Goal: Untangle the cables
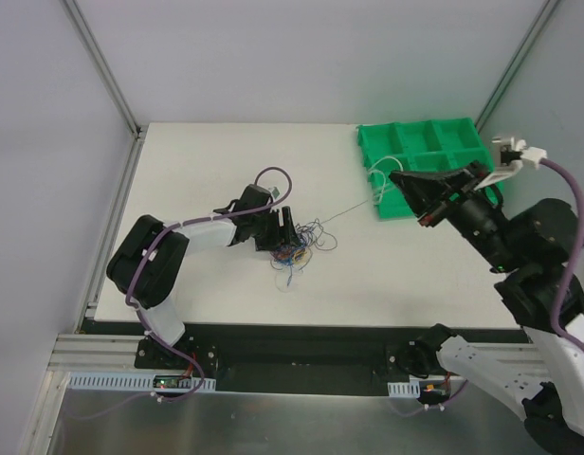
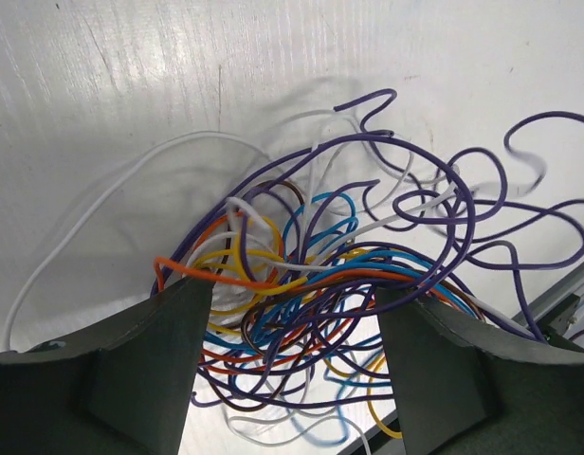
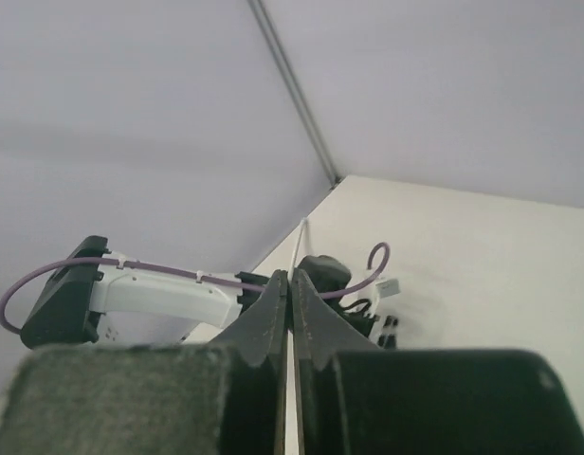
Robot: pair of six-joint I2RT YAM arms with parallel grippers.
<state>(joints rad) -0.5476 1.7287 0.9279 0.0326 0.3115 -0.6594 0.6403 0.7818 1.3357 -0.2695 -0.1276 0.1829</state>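
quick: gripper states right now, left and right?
Left gripper: open, straddling the tangle of cables.
Right gripper: shut on a white cable that runs to the tangle.

green compartmented tray (image 1: 444,142) | at far-right corner | white table (image 1: 207,190)

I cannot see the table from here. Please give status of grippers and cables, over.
Left gripper open, astride the cables. Right gripper shut on one white wire, stretched toward the tangle. Green tray well below it.
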